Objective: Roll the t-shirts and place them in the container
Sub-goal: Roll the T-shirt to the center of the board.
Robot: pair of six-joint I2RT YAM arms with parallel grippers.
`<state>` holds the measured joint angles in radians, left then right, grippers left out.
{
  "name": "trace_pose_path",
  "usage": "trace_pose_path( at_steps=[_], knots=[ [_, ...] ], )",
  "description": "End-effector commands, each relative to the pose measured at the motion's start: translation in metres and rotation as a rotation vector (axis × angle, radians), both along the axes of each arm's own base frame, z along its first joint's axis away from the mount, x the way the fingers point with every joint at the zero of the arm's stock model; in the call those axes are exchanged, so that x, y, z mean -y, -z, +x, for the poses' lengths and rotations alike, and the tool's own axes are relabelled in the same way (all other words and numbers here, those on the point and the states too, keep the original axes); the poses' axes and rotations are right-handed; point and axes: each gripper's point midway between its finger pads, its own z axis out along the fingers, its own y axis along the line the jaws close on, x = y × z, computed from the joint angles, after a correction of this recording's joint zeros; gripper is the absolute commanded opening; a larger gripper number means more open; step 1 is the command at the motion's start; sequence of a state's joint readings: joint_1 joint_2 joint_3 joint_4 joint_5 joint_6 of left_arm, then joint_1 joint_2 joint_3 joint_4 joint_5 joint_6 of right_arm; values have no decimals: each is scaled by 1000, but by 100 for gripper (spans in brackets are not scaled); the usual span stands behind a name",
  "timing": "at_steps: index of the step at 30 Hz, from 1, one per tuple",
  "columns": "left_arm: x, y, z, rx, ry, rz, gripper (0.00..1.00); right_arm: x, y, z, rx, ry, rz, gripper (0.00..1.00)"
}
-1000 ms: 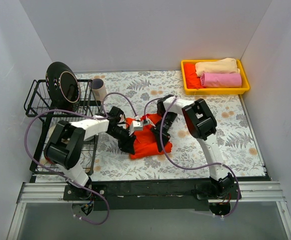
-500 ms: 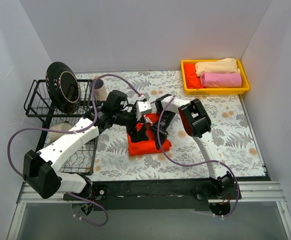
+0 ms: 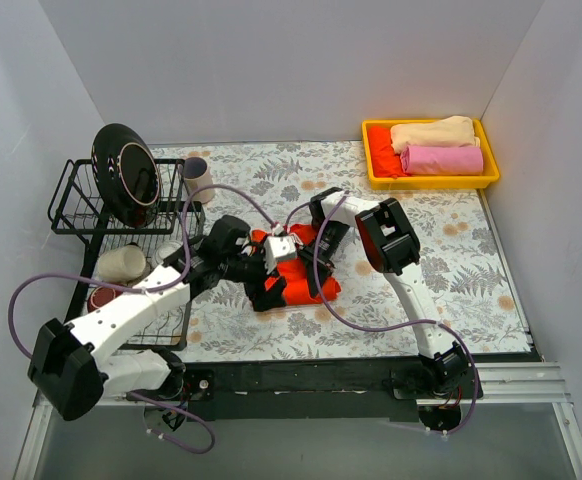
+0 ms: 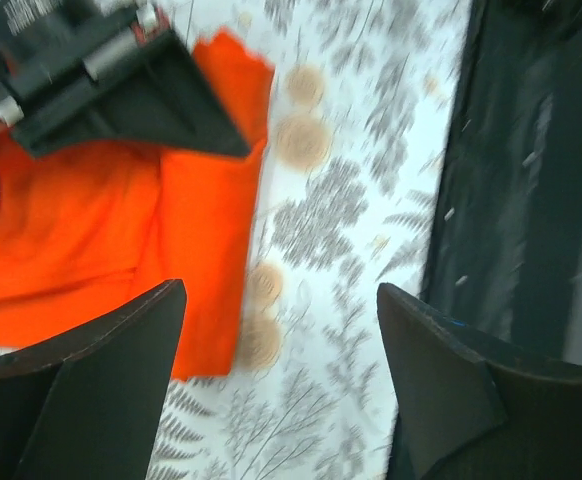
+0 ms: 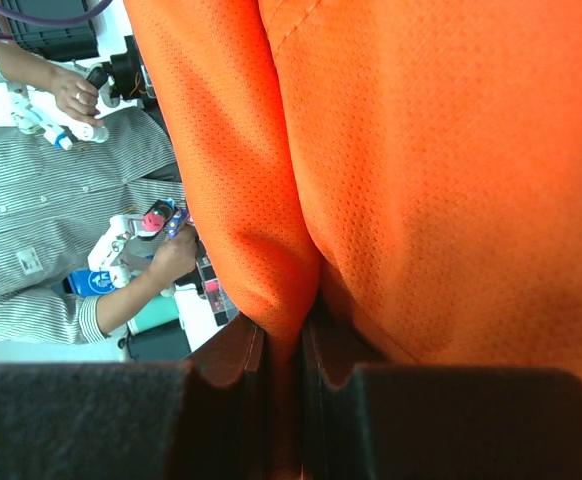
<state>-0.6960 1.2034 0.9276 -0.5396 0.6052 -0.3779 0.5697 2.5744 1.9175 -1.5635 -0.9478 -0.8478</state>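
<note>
A bright orange-red t-shirt [image 3: 296, 272] lies bunched on the patterned table near the middle. My right gripper [image 3: 316, 282] is on its right side and, in the right wrist view, is shut [image 5: 281, 345] on a fold of the orange-red cloth [image 5: 421, 150]. My left gripper [image 3: 267, 290] hovers at the shirt's near left edge. In the left wrist view it is open and empty [image 4: 281, 292], with the shirt [image 4: 121, 230] to its left and bare table between the fingers. Beige [image 3: 433, 131], pink [image 3: 441, 159] and orange-red [image 3: 381, 152] bundles lie in the tray.
The yellow tray [image 3: 431, 184] stands at the back right. A black wire dish rack [image 3: 76, 215] at the left holds a dark plate [image 3: 126, 180] and a mug [image 3: 121, 263]. A cup [image 3: 197, 178] stands beside it. A dark rail [image 4: 516, 200] runs along the table's near edge.
My left arm has risen, staying above the shirt's near left edge. The right gripper keeps its hold; the shirt has shifted slightly.
</note>
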Motion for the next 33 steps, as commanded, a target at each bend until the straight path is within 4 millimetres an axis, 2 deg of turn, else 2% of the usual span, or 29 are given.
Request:
trace_pose_path(
  at_steps=[1,3,4,7,14,17,23,27,33],
  knots=[
    [-23,22,16,426,87,16,76,15,89,28,277,-171,8,7],
    [-20,23,17,529,143,-1,75,16,89,28,276,-171,8,6],
    [-23,33,14,519,153,10,75,16,90,28,274,-171,5,6],
    [-24,44,12,525,162,14,74,16,90,27,270,-170,1,6],
    [-20,58,9,502,186,0,73,17,92,28,268,-167,-9,6],
    [-17,69,6,475,216,5,69,17,93,29,265,-160,-15,6],
    [-15,94,2,425,287,42,54,18,92,32,257,-140,-16,6],
    [-18,110,4,419,295,75,54,18,92,32,253,-137,-20,6],
    [-25,132,18,448,268,158,58,18,92,32,252,-136,-19,6]
  ],
)
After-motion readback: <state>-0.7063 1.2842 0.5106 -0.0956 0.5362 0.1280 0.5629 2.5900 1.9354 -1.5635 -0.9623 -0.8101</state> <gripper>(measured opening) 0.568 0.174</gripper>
